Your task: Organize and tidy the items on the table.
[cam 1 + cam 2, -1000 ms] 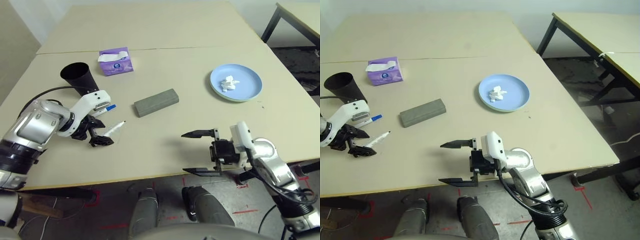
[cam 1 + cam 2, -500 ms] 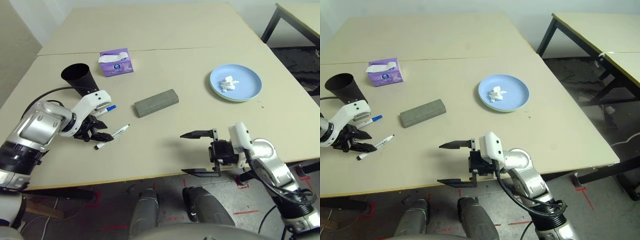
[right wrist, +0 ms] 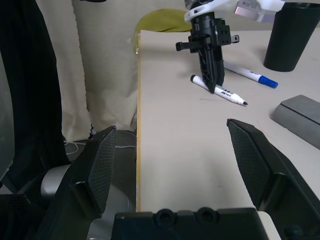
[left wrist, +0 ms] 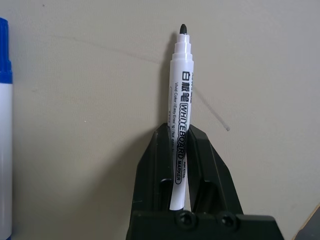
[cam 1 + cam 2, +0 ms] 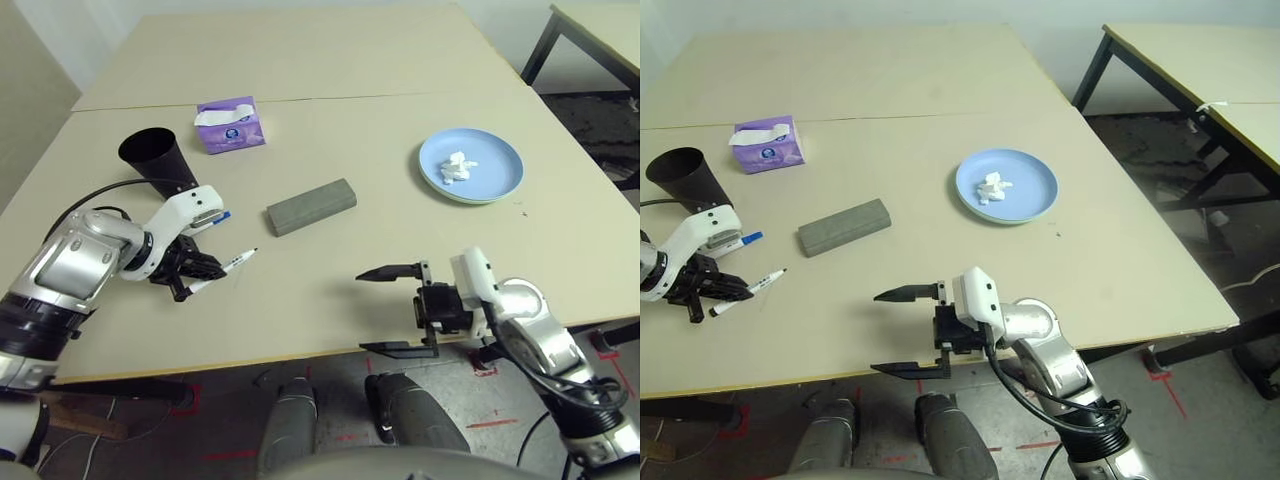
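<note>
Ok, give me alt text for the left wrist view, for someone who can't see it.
Two black fingers of the left gripper are closed on a white whiteboard marker, its uncapped black tip pointing away over the beige table. A second white pen with a blue cap lies alongside, apart from it.

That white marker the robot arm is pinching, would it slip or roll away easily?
Probably, if released: the whiteboard marker is a smooth round barrel, so it could roll on the flat table. It looks stiff and light. The left gripper pinches it near one end, so it may pivot.
</note>
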